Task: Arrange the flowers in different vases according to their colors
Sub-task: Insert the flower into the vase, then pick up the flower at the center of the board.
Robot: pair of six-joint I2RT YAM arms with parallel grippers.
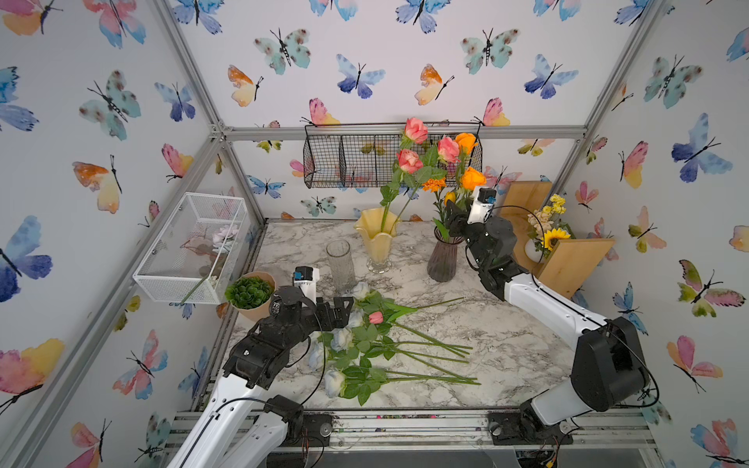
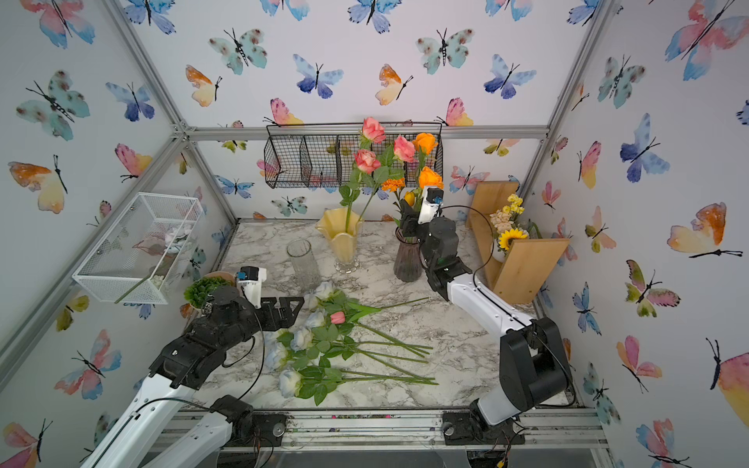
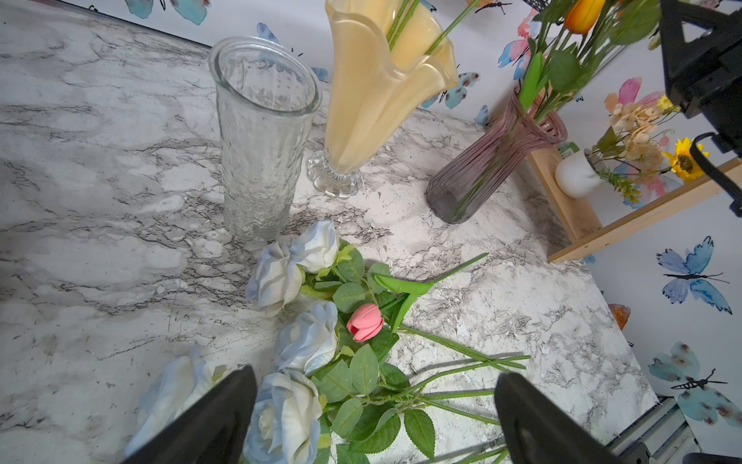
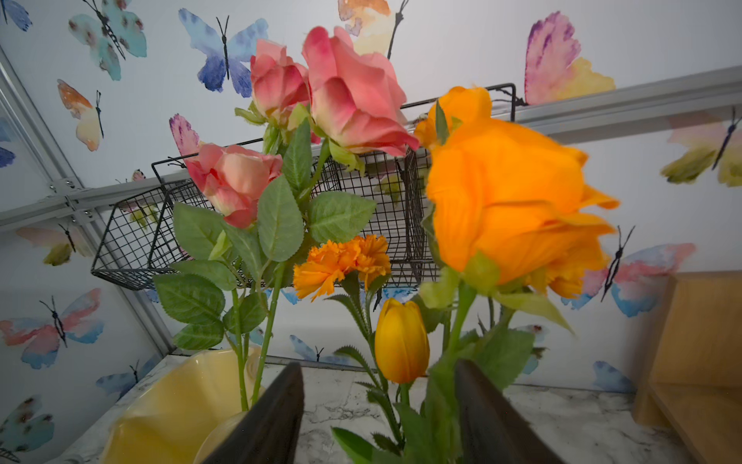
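Three pink roses (image 1: pixel 409 160) stand in the yellow vase (image 1: pixel 377 239) at the back. Orange flowers (image 1: pixel 472 178) stand in the smoky-purple vase (image 1: pixel 444 259). My right gripper (image 1: pixel 450 221) is at their stems just above that vase's rim; in the right wrist view its jaws (image 4: pixel 378 365) stand apart around the stems without pinching them. The clear glass vase (image 1: pixel 340 263) holds nothing. Several white-blue roses (image 1: pixel 342 338) and a pink tulip bud (image 1: pixel 376 317) lie on the marble table. My left gripper (image 3: pixel 375 375) hangs open over the rose heads.
A succulent in a tan pot (image 1: pixel 249 293) sits beside the left arm. A wooden shelf (image 1: pixel 567 259) at the back right holds a small white vase with a sunflower bunch (image 1: pixel 547 235). A white wire basket (image 1: pixel 190 247) and a black wire basket (image 1: pixel 348 158) hang on the walls.
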